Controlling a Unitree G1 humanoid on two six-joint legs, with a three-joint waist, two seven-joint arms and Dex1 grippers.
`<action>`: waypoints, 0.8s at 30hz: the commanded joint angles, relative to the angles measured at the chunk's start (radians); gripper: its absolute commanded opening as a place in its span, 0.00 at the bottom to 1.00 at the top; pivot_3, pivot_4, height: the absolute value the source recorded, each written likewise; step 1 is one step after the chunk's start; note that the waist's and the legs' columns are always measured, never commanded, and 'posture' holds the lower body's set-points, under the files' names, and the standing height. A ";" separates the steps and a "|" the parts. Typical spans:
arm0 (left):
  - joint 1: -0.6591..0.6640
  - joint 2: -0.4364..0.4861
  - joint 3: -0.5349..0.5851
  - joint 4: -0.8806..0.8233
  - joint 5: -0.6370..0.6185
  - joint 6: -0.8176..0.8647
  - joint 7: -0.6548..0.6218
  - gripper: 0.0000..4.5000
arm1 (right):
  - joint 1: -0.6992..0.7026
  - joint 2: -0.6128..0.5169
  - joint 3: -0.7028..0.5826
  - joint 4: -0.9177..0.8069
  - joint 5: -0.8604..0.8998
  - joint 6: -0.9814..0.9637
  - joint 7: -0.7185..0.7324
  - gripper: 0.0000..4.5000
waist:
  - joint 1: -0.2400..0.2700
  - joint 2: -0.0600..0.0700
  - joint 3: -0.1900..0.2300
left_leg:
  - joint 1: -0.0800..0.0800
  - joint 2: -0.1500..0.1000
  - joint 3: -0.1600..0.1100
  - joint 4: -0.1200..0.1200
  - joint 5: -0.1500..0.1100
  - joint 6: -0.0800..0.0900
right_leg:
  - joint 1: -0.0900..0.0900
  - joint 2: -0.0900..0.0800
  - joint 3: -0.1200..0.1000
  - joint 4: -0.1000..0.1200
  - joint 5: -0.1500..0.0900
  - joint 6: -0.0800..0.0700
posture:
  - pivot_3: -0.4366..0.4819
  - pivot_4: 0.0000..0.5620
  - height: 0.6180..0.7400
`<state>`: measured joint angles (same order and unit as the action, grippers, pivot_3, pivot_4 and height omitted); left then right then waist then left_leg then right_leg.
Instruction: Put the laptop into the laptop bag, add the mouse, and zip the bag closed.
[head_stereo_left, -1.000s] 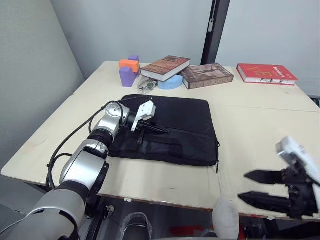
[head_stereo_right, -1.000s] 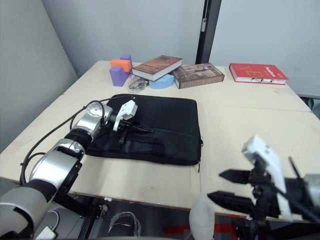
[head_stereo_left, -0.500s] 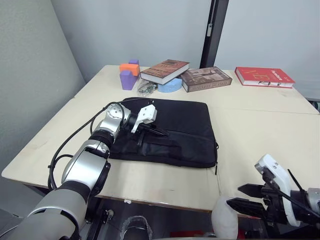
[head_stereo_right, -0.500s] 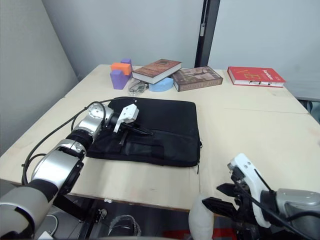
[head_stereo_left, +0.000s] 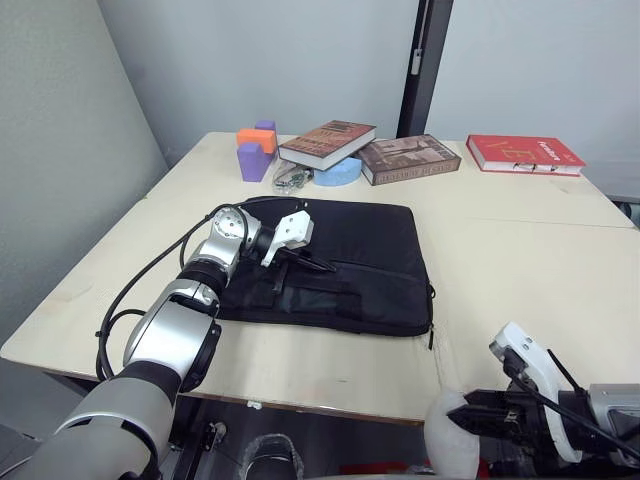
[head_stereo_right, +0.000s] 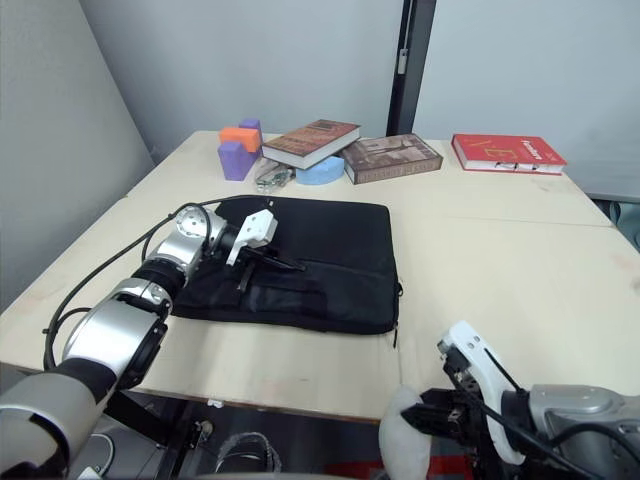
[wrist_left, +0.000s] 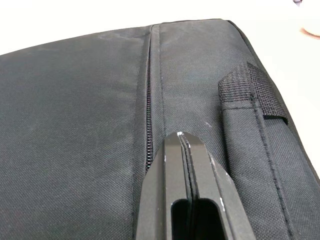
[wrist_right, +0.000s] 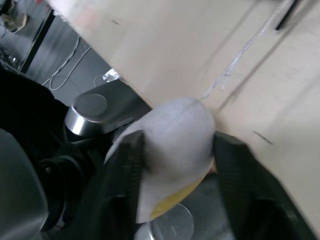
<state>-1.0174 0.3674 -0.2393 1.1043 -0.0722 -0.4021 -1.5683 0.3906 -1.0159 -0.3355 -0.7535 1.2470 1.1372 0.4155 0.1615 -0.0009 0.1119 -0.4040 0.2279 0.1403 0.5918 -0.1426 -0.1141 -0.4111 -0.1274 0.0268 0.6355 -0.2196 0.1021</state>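
The laptop bag (head_stereo_left: 350, 265) lies flat in the middle of the table (head_stereo_left: 520, 250), where our left gripper (wrist_left: 181, 139) rests on it, fingers pressed together beside the zipper (wrist_left: 148, 100), apparently for the zipping step, though we cannot tell whether it pinches the pull. Below the near edge, our right gripper (wrist_right: 178, 139) clasps a white plush toy (wrist_right: 172, 120) between its fingers. We count one bag, three books (head_stereo_left: 327, 141) (head_stereo_left: 408, 158) (head_stereo_left: 524, 153), and one cluster of purple and orange blocks (head_stereo_left: 255, 150).
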 joint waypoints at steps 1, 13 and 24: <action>0.037 -0.002 -0.046 0.059 0.091 0.005 0.005 0.00 | -0.001 -0.018 -0.005 -0.012 -0.014 -0.004 0.034 0.07 | 0.000 0.000 0.000 | 0.000 0.000 0.000 0.000 0.000 0.000 | 0.000 0.000 0.000 -0.001 0.000 0.000 | 0.48 0.27 0.87; 0.058 0.000 -0.082 0.057 0.140 -0.041 0.008 0.00 | -0.196 -0.210 -0.119 0.057 -0.097 0.002 0.130 0.01 | -0.003 0.001 -0.003 | 0.000 -0.001 0.002 -0.003 0.000 0.000 | 0.002 0.000 0.001 -0.006 -0.007 0.012 | 0.48 0.27 0.87; 0.087 0.022 -0.140 0.074 0.240 -0.156 0.054 0.00 | -0.546 -0.292 0.269 0.245 -0.457 -0.043 0.137 0.01 | -0.011 0.003 -0.007 | 0.006 0.000 0.003 -0.010 0.000 0.000 | 0.008 0.000 0.000 -0.009 -0.006 0.011 | 0.48 0.27 0.87</action>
<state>-1.0102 0.3769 -0.2752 1.1026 0.0143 -0.5650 -1.5260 -0.1214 -1.3149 -0.1087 -0.5413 0.8661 1.1153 0.5716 0.1500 0.0016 0.1052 -0.3977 0.2275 0.1437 0.5821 -0.1426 -0.1140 -0.4027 -0.1278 0.0272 0.6259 -0.2264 0.1145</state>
